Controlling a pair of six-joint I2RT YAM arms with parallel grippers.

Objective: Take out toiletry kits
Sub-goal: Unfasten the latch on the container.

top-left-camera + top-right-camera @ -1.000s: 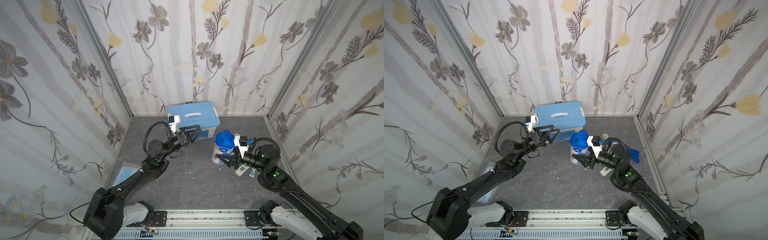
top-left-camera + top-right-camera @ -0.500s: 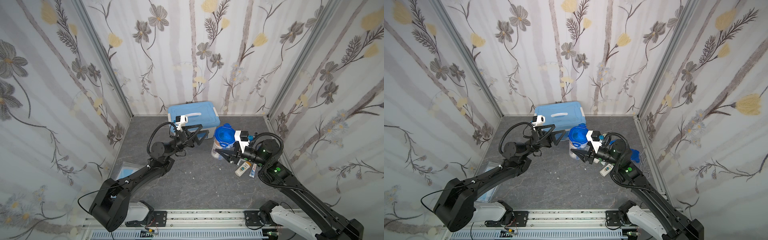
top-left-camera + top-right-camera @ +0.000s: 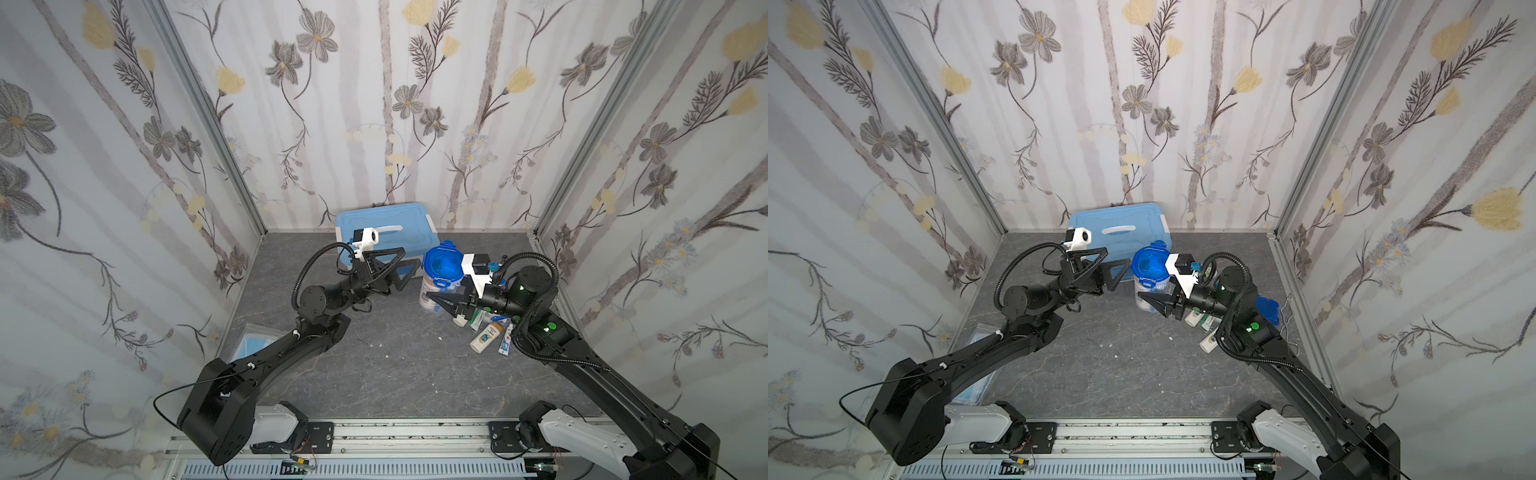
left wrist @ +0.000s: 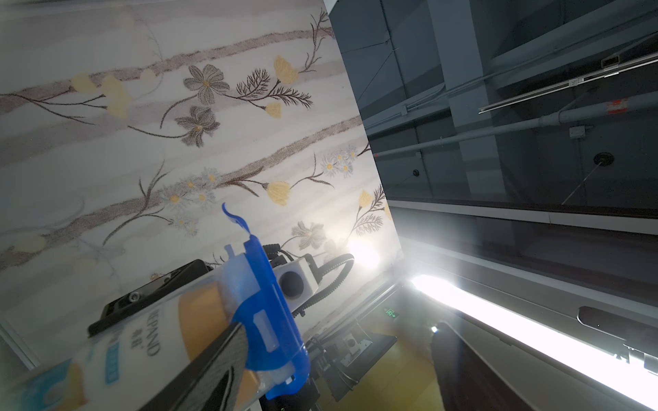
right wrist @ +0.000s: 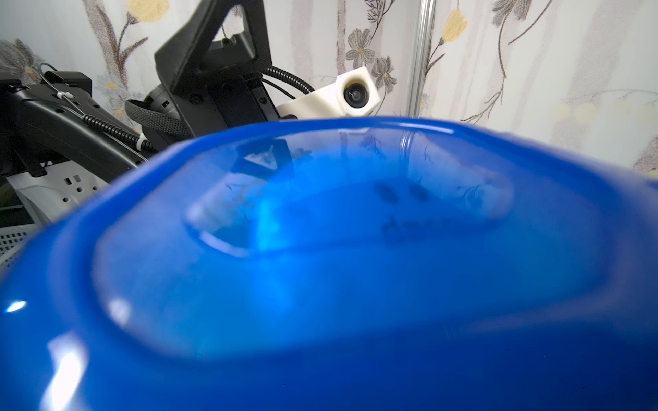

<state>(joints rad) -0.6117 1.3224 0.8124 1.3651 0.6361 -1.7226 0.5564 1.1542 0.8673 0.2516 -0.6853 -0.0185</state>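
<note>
Left of centre the left gripper (image 3: 411,258) gapes empty beside the lidded cup (image 3: 438,278) at mid-frame, which the right gripper (image 3: 438,301) seems to clasp, while a bottle (image 3: 484,338) and tube (image 3: 505,343) lie right of it: one kit emptied, one left, I judge.

Both top views: soft even light, sharp, edges bowed. Left wrist view: ceiling light strip (image 4: 534,340) glares, cup (image 4: 142,338) blurred. Right wrist view: blue lid (image 5: 356,267) out of focus.
</note>
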